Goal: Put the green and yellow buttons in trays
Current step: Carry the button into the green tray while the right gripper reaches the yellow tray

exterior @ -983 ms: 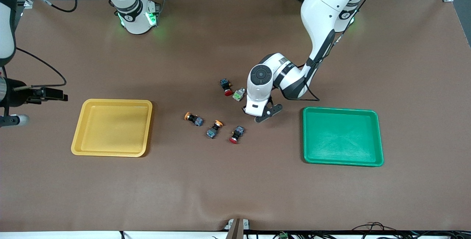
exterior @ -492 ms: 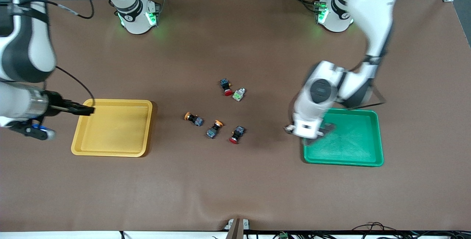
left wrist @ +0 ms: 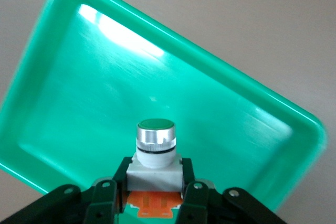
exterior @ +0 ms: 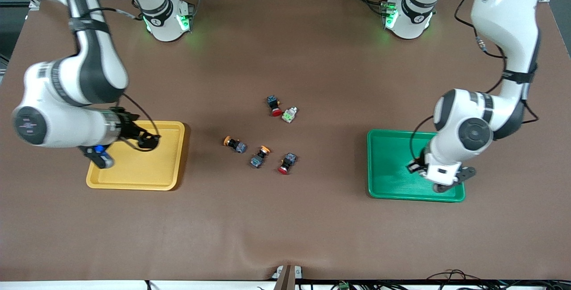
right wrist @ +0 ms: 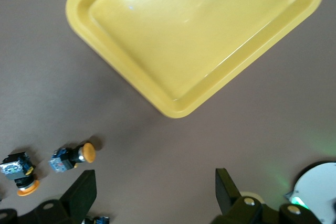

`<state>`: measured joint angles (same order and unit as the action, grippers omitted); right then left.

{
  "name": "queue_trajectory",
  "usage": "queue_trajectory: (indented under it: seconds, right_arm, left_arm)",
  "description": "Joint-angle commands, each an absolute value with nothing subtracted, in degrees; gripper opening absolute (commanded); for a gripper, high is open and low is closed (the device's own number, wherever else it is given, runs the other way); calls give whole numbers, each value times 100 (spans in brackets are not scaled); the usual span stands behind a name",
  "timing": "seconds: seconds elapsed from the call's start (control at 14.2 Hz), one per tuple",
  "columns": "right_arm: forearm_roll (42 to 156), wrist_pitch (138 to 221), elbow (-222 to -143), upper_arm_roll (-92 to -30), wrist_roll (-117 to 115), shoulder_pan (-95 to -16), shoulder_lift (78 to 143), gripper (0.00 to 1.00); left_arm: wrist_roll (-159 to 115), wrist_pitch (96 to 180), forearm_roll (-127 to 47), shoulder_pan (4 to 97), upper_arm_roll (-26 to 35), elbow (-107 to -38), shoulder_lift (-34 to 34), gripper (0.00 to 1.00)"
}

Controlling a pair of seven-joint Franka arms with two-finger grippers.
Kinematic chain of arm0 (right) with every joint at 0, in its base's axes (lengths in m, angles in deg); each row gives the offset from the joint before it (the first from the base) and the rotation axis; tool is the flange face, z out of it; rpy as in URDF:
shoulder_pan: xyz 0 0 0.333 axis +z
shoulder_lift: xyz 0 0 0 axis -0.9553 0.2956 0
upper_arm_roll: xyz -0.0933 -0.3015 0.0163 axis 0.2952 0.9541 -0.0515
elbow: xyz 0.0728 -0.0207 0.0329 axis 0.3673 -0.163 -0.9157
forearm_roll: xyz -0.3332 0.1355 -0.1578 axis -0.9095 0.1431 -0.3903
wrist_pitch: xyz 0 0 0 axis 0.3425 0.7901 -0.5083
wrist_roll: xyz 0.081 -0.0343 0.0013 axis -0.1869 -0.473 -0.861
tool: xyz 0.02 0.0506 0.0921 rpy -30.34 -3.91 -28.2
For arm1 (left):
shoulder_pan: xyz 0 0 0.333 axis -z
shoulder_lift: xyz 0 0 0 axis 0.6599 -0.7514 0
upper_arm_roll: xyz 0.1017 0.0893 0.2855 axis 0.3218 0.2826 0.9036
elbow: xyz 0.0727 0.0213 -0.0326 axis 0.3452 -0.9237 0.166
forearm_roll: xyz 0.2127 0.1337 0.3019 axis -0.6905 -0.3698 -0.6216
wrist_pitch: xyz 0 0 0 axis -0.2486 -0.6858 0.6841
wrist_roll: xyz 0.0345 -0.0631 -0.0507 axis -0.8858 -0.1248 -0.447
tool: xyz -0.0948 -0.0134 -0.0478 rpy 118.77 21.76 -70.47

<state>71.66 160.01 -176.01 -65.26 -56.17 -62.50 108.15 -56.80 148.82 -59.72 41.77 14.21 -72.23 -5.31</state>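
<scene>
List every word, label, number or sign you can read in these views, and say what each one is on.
No readable text anywhere.
Green tray: plain, no marking.
Yellow tray: plain, no marking.
Green-capped button held in the left tool over the green tray: no lettering shows.
Buttons on the table: too small to read.
Right tool, open, near the yellow tray: no label in view.

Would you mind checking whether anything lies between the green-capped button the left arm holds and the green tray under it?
Nothing visible does: the left gripper holds the green-capped button over the bare floor of the green tray.
</scene>
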Motion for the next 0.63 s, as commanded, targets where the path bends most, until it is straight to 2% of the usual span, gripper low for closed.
queue_trajectory:
  seconds: [0.0,0.07,0.14,0.21,0.28,0.35,0.56]
  right_arm:
    - [7221,16435,-17630,-6472,-6327,-5762,11042,100]
    - [7221,16602,-17622,-6472,-6774,-5586,11147,100]
    - [7221,16813,-17622,-6472,-7292,-5419,11261,100]
    - [7221,16980,-17622,-6472,-7889,-5339,11376,100]
    - [7230,17113,-17622,-6472,-8408,-5269,11473,100]
    - [7230,17210,-17630,-6472,-8840,-5207,11587,100]
    - [7221,17709,-17630,-6472,-9852,-4883,11947,100]
  left_arm:
    - [-5553,15178,-6485,3779,1348,-7226,-750,0]
    - [-5553,15284,-6531,3734,1348,-7217,-847,0]
    - [-5536,15311,-6540,3690,1348,-7183,-900,12]
    - [-5536,15320,-6540,3681,1348,-7182,-909,62]
    - [-5545,15320,-6531,3681,1340,-7174,-892,78]
    - [-5545,15320,-6531,3681,1331,-7182,-866,100]
    - [-5693,15154,-6426,3769,1191,-7235,-629,100]
